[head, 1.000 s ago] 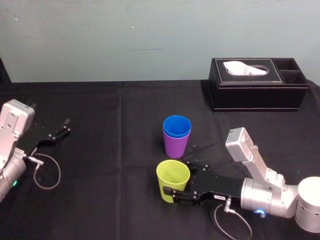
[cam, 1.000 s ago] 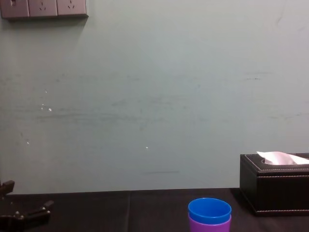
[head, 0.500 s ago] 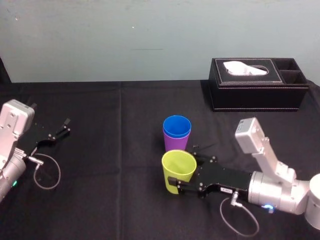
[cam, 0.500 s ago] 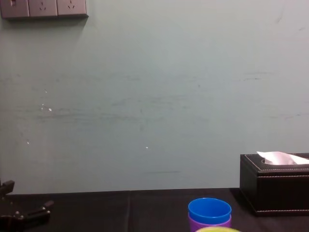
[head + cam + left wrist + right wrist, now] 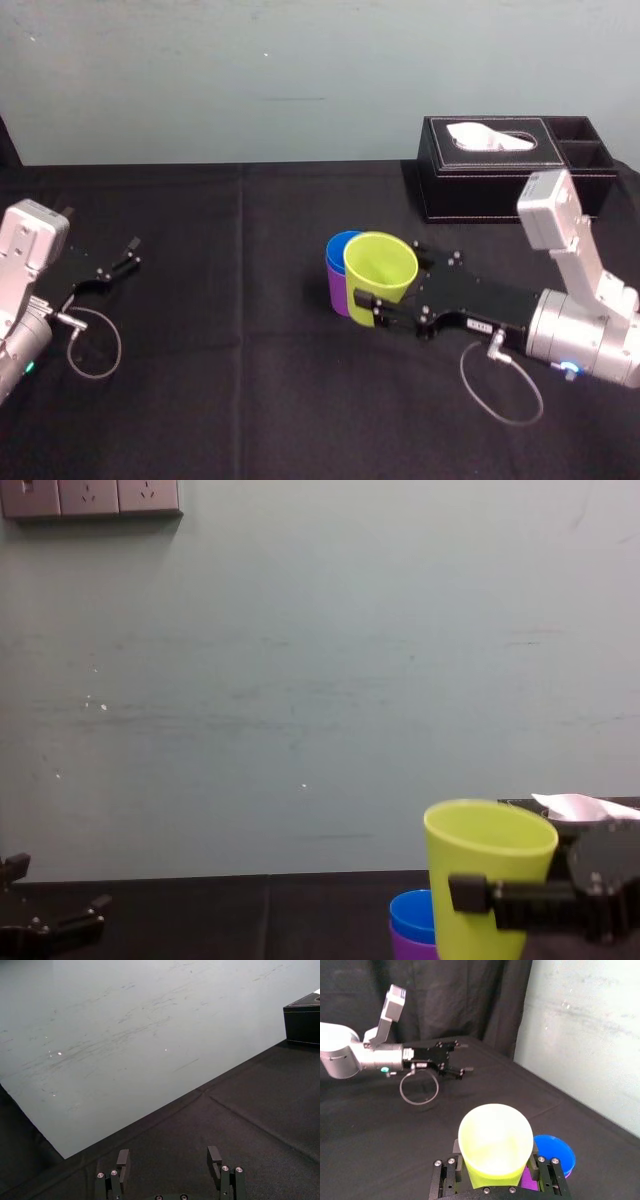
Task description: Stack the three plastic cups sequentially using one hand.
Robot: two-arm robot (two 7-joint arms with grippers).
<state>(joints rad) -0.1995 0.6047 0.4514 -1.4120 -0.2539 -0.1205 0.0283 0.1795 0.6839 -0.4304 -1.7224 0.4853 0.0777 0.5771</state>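
Note:
My right gripper [image 5: 388,285] is shut on the yellow-green cup [image 5: 380,272], one finger on each side of its wall, and holds it upright in the air. In the chest view the yellow-green cup [image 5: 487,875] hangs with its rim well above the blue cup [image 5: 411,916]. The blue cup [image 5: 336,246] sits nested inside the purple cup [image 5: 336,292] on the black table, just left of the held cup. In the right wrist view the yellow-green cup [image 5: 495,1144] stands between the fingers with the blue cup [image 5: 559,1153] beside it. My left gripper [image 5: 168,1160] rests open at the table's left.
A black tissue box [image 5: 515,172] stands at the back right of the black tablecloth [image 5: 230,380]. A grey cable loop [image 5: 95,345] lies by the left arm. A pale green wall [image 5: 300,680] rises behind the table.
My right gripper has lifted the yellow-green cup off the table and carried it back and to the right, up beside the blue and purple stack. The left arm has not moved.

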